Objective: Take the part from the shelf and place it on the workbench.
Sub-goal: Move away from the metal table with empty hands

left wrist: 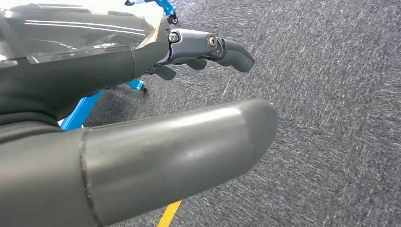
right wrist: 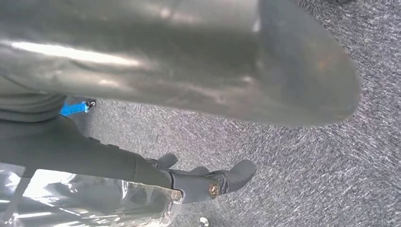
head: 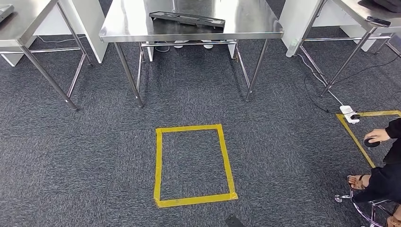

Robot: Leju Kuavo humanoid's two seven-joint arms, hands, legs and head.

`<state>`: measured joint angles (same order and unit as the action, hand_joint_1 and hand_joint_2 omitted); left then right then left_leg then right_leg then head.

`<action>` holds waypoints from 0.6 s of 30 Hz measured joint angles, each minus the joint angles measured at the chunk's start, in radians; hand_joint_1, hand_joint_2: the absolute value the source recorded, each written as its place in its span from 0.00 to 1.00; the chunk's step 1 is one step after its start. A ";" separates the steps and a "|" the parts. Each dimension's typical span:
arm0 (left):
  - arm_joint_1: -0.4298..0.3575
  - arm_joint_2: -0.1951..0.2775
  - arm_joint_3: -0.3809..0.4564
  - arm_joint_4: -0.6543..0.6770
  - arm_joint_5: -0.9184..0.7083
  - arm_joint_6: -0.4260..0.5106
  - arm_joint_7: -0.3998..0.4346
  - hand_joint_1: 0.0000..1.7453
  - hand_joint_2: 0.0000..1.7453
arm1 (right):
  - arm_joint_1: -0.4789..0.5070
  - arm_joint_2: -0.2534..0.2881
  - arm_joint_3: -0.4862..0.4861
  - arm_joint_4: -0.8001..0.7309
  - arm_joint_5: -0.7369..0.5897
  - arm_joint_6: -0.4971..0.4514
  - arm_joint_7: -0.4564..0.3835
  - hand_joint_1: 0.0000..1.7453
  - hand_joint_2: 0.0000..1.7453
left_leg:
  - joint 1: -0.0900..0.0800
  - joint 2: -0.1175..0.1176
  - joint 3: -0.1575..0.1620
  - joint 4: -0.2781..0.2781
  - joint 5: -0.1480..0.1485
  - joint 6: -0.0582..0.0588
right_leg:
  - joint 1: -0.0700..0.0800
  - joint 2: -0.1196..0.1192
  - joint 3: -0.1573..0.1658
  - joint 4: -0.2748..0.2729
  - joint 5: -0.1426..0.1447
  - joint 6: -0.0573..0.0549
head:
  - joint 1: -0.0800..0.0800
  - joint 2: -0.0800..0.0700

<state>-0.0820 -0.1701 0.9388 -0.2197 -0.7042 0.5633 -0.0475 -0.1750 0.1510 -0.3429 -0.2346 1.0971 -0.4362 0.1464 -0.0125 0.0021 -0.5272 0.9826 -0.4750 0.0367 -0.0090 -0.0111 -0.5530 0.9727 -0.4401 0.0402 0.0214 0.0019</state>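
Three steel tables stand across the far side of a grey carpet [head: 94,156]: the middle table [head: 142,21] bears a long dark part [head: 187,19] lying flat on its top, close to the near edge, and from here I cannot tell whether this table serves as shelf or workbench. Between robot and table a yellow tape rectangle [head: 194,163] marks the floor. At the right edge a seated person [head: 385,175] reaches a hand toward a small dark object on the carpet, beside a second taped corner and a white power strip [head: 350,114] with cables trailing off. The left hand [left wrist: 189,94] hangs over carpet holding nothing, thumb and fingers apart; the right hand [right wrist: 198,179] likewise, fingers loosely extended and empty. The risks, as I judge them: walking up off-line and bumping the table edge or legs, snagging a cable, or straying toward the person; a one-handed grip on such a long part could let it tilt and slip.
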 joint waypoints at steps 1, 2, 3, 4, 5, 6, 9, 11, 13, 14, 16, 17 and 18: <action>0.000 0.000 0.000 0.000 0.000 0.001 0.001 0.00 0.00 | -0.001 0.000 0.000 0.000 0.001 0.000 -0.001 0.00 0.00 | -0.001 0.000 -0.002 0.000 0.002 0.001 | -0.001 0.000 0.000 0.000 0.002 0.002 | 0.000 0.000; 0.000 0.000 0.000 0.000 0.000 0.001 0.002 0.00 0.00 | -0.003 0.001 0.000 0.000 0.000 0.001 -0.002 0.00 0.00 | -0.001 0.000 -0.004 0.000 0.004 0.001 | -0.001 0.000 -0.001 0.000 0.004 0.003 | 0.000 0.000; 0.000 0.000 0.000 0.000 0.000 0.002 0.004 0.00 0.00 | -0.004 0.001 0.000 0.000 0.000 0.001 -0.004 0.00 0.00 | -0.001 0.000 -0.006 0.001 0.005 0.002 | -0.001 0.000 -0.002 0.000 0.005 0.003 | 0.000 0.000; 0.000 0.000 0.000 0.000 0.000 0.002 0.004 0.00 0.00 | -0.005 0.001 0.000 0.000 -0.002 0.001 -0.006 0.00 0.00 | -0.001 0.000 -0.007 0.001 0.006 0.001 | -0.001 0.000 -0.003 0.000 0.006 0.003 | 0.000 0.000; 0.000 0.000 0.000 0.000 -0.001 0.002 0.005 0.00 0.00 | -0.005 0.001 0.000 0.000 -0.004 0.001 -0.008 0.00 0.00 | -0.001 0.000 -0.008 0.001 0.006 0.001 | -0.001 0.000 -0.004 0.000 0.006 0.004 | 0.000 0.000; 0.000 0.000 0.000 0.000 -0.001 0.002 0.006 0.00 0.00 | -0.006 0.001 0.000 0.000 -0.006 0.001 -0.011 0.00 0.00 | -0.001 0.000 -0.008 0.001 0.006 0.001 | -0.001 0.000 -0.004 0.000 0.006 0.004 | 0.000 0.000; 0.000 0.000 0.000 0.000 -0.004 0.003 0.006 0.00 0.00 | -0.007 0.002 -0.005 0.000 -0.021 0.001 -0.023 0.00 0.00 | -0.002 0.000 -0.008 0.001 0.006 0.001 | -0.002 0.000 -0.004 0.000 0.007 0.004 | 0.000 0.000; 0.000 0.000 0.000 0.000 -0.006 0.003 0.006 0.00 0.00 | -0.008 0.002 -0.014 0.000 -0.033 0.001 -0.032 0.00 0.00 | -0.003 0.000 -0.009 0.003 0.005 0.001 | -0.005 0.000 -0.005 0.000 0.008 0.005 | 0.000 0.000; 0.000 0.000 0.000 0.000 -0.008 0.003 0.006 0.00 0.00 | -0.009 0.003 -0.023 0.000 -0.041 0.000 -0.037 0.00 0.00 | -0.003 0.000 -0.011 0.005 0.005 0.002 | -0.008 0.000 -0.006 -0.001 0.008 0.007 | 0.000 0.000; 0.000 0.000 0.000 0.000 -0.008 0.002 0.006 0.00 0.00 | -0.009 0.003 -0.026 0.000 -0.043 0.000 -0.039 0.00 0.00 | -0.004 0.000 -0.011 0.005 0.005 0.002 | -0.009 0.000 -0.006 -0.001 0.009 0.007 | 0.000 0.000; 0.000 0.001 0.000 0.000 -0.009 0.002 0.005 0.00 0.00 | -0.009 0.003 -0.030 0.000 -0.044 0.000 -0.040 0.00 0.00 | -0.005 0.000 -0.012 0.007 0.006 0.003 | -0.011 0.000 -0.006 -0.001 0.011 0.010 | 0.000 0.000; 0.000 0.001 0.000 0.000 -0.009 0.002 0.005 0.00 0.00 | -0.009 0.004 -0.031 0.000 -0.044 0.000 -0.041 0.00 0.00 | -0.006 0.000 -0.012 0.007 0.006 0.004 | -0.012 0.000 -0.006 -0.002 0.012 0.012 | 0.000 0.000; 0.000 0.002 0.000 0.000 -0.009 0.002 0.005 0.00 0.00 | -0.009 0.004 -0.032 0.000 -0.044 0.000 -0.041 0.00 0.00 | -0.005 0.000 -0.012 0.006 0.009 0.007 | -0.012 0.001 -0.007 -0.003 0.014 0.015 | 0.000 0.000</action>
<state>-0.0824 -0.1686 0.9392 -0.2197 -0.7132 0.5654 -0.0423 -0.1840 0.1555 -0.3750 -0.2346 1.0529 -0.4363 0.1054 -0.0176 0.0024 -0.5390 0.9882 -0.4663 0.0439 -0.0206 -0.0103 -0.5599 0.9695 -0.4259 0.0556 0.0212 0.0019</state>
